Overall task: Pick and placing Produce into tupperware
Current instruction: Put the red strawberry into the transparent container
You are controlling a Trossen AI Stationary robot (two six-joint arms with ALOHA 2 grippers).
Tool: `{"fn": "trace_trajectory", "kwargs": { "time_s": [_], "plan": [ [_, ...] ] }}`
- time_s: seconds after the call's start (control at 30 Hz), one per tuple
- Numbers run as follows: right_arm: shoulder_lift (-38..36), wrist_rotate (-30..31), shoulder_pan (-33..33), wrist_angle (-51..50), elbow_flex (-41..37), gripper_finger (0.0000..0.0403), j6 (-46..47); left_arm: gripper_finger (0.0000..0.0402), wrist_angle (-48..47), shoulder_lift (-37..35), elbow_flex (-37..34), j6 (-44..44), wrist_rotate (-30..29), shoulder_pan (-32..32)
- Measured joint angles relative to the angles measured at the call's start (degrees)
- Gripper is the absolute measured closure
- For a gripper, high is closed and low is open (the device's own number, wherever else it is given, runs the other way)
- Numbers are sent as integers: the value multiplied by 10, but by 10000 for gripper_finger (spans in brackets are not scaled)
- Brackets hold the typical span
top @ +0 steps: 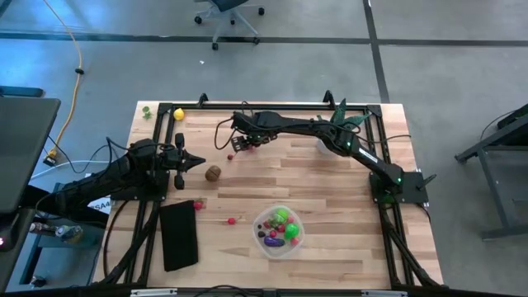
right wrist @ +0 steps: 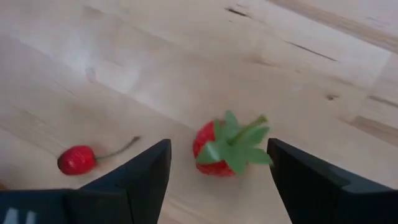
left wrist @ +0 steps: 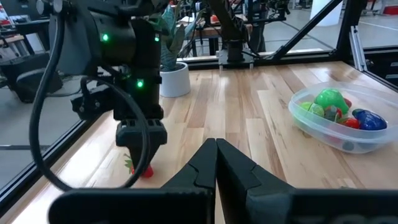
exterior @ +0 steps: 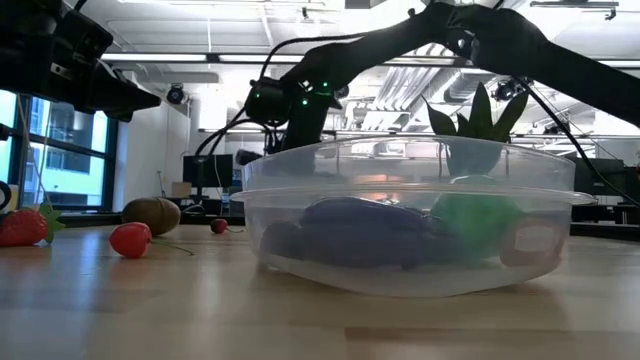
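A red strawberry with a green leaf cap [right wrist: 217,149] lies on the wood at the far-middle of the table. My right gripper [right wrist: 217,180] hangs over it, open, one finger on each side and neither touching; in the high view my right gripper [top: 239,142] is far out from its base. A small red cherry with a stem [right wrist: 78,160] lies just beside it. My left gripper [top: 195,162] is shut and holds nothing, near the brown piece [top: 213,173]. The clear round tupperware [top: 279,232] holds green, purple and red pieces. A yellow piece [top: 178,115] lies near the far-left corner.
Two small red pieces [top: 198,205] [top: 232,221] lie between the flat black rectangle [top: 178,235] and the tupperware. A small green piece [top: 146,110] sits at the far-left corner. The spiky plant in a white pot [left wrist: 174,78] stands by the far edge, under the right arm.
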Motion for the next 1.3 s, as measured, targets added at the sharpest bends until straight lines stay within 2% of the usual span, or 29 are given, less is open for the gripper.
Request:
{"fn": "trace_trajectory", "kwargs": {
  "time_s": [0.37,0.97,1.3],
  "plan": [
    [12,11,0,2,0,159,0,401,0,0,0,0,0,0],
    [12,11,0,1,0,273,-5,401,0,0,0,0,0,0],
    [12,1,1,-11,7,277,-46,401,0,0,0,0,0,0]
  ]
}}
